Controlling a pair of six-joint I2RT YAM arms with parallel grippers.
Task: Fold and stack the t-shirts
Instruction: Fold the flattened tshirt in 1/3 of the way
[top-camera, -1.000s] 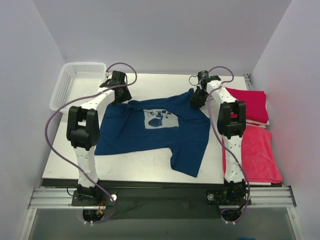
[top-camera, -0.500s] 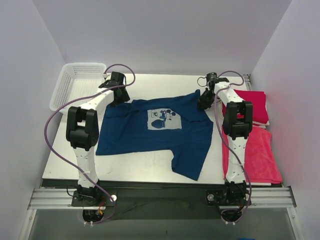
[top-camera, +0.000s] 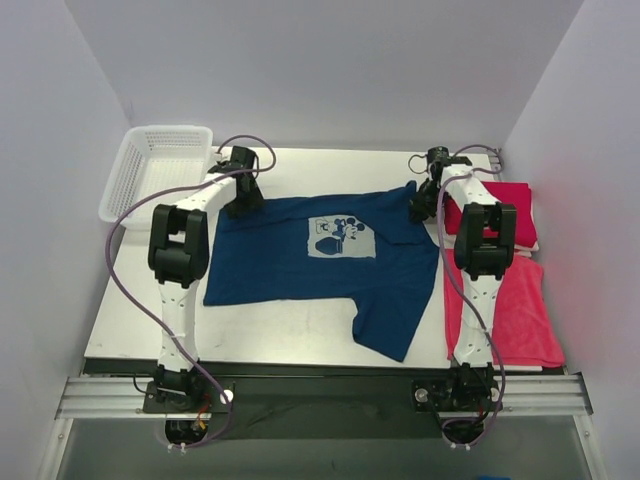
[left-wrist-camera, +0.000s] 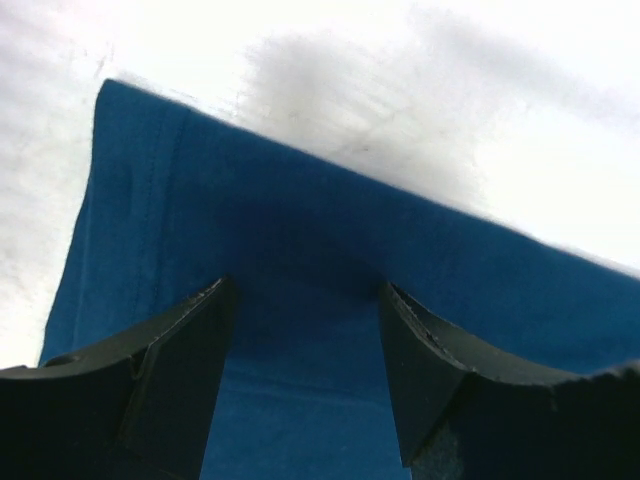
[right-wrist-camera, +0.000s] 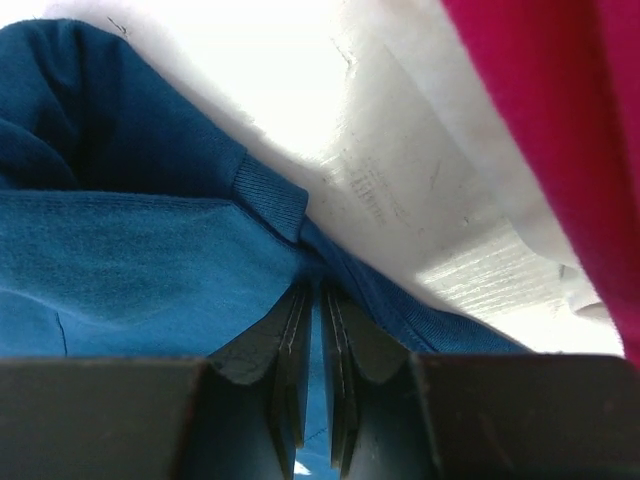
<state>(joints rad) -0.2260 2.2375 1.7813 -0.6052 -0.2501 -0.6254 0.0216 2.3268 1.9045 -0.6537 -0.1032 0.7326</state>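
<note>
In the overhead view we see the navy t-shirt (top-camera: 300, 265) spread front-up across the middle of the desk (top-camera: 270, 335). Its pale print (top-camera: 341, 238) lies just above the centre of the frame, and one sleeve trails toward the lower right.

The left end effector (top-camera: 244, 203) sits at the shirt's upper-left corner. Its wrist view shows us the fingers (left-wrist-camera: 190, 350) spread wide over the blue fabric near a stitched hem. Cloth lies across the gap, but nothing is pinched.

The right end effector (top-camera: 420, 207) is at the shirt's upper-right corner. There we find its two fingers (right-wrist-camera: 275, 360) drawn almost together, with a thin fold of blue cloth caught between them, just below a ribbed edge (right-wrist-camera: 270, 195) of the same shirt.

Along the right side of the frame, a folded red t-shirt (top-camera: 510, 210) lies at the upper right of the desk, and a second red t-shirt (top-camera: 515, 305) lies flat below it. A white mesh basket (top-camera: 115, 185) sits at the upper left, beside the desk's corner.
</note>
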